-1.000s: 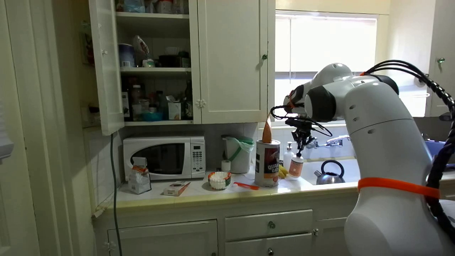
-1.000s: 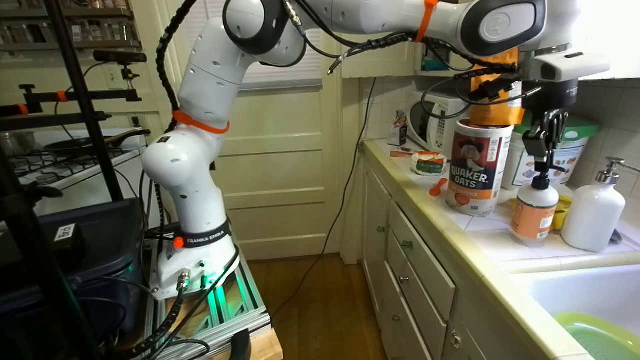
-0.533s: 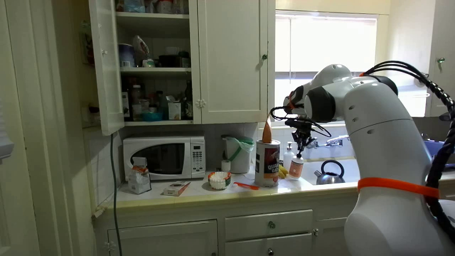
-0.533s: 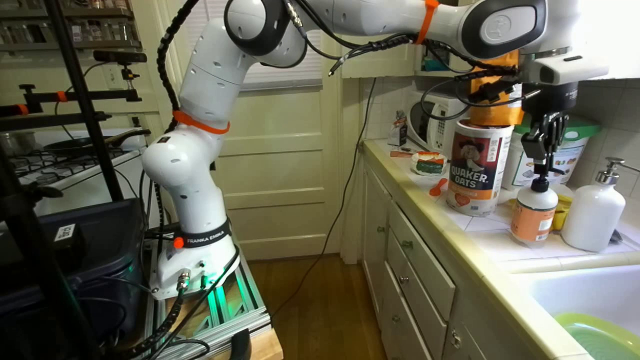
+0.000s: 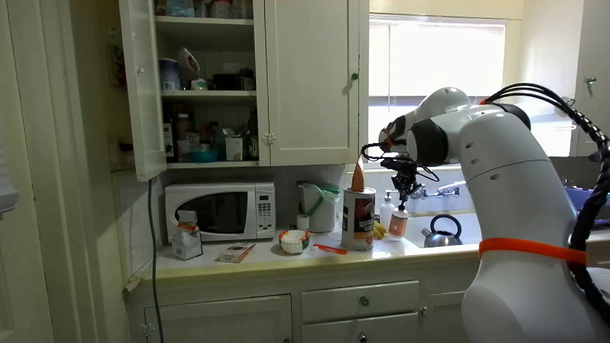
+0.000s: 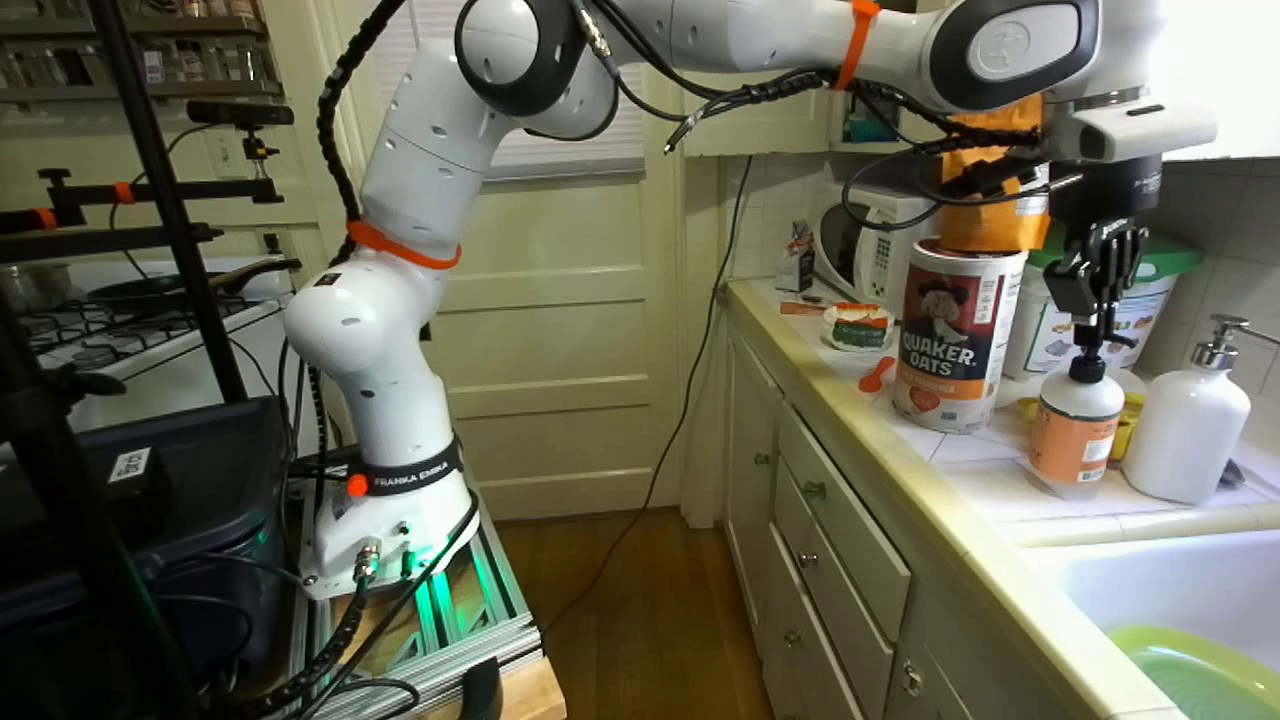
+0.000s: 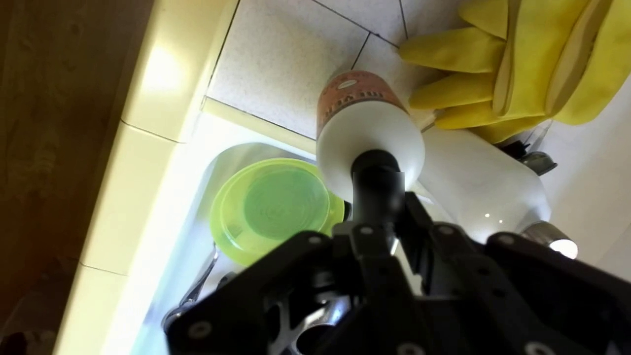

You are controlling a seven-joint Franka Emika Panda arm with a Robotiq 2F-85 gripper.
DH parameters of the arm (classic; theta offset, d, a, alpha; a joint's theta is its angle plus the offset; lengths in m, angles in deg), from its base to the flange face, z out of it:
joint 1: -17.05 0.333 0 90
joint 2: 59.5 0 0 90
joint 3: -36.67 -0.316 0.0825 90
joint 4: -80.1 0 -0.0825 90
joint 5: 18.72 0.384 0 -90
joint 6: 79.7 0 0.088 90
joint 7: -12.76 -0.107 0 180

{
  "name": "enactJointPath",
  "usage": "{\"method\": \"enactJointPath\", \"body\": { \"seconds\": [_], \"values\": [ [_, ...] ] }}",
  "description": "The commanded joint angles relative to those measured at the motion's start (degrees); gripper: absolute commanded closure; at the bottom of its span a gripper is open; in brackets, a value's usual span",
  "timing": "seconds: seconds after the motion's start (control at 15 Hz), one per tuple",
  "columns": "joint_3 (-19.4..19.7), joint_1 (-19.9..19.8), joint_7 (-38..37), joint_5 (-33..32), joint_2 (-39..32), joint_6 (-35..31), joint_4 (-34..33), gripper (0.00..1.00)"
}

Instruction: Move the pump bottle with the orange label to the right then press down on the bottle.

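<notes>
The orange-labelled pump bottle (image 6: pixel 1075 435) is below the jaws, its pump head (image 6: pixel 1087 369) clenched between them — over the tiled bench (image 6: pixel 985 482), contact unclear — beside a white pump dispenser (image 6: pixel 1185 435), near the kitchen sink (image 6: pixel 1140 580).

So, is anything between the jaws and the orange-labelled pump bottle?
Nothing visible: the jaws grip the pump bottle by its black top. The white dispenser and yellow gloves are beside it, not between.
</notes>
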Motion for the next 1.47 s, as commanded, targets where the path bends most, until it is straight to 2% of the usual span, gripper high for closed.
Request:
{"method": "enactJointPath", "body": {
  "seconds": [0.0, 0.67, 0.73, 1.0, 1.27, 1.33, 1.4],
  "values": [
    [0.4, 0.0, -2.9, -0.8, -2.8, 2.6, -4.5, 0.96],
    [0.4, -0.7, -6.4, -1.7, -6.5, 4.2, -9.3, 0.96],
    [0.3, -0.7, -6.5, -1.8, -6.7, 4.2, -9.8, 0.63],
    [0.2, -0.9, -5.4, -0.9, -6.8, 3.9, -10.5, 0.38],
    [-0.4, -1.1, -4.2, -0.3, -6.3, 3.7, -10.8, 0.07],
    [-0.5, -1.2, -3.8, 0.0, -6.2, 3.4, -10.7, 0.01],
    [-0.9, -1.4, -3.0, 0.4, -5.8, 3.5, -10.5, 0.00]
  ]
}}
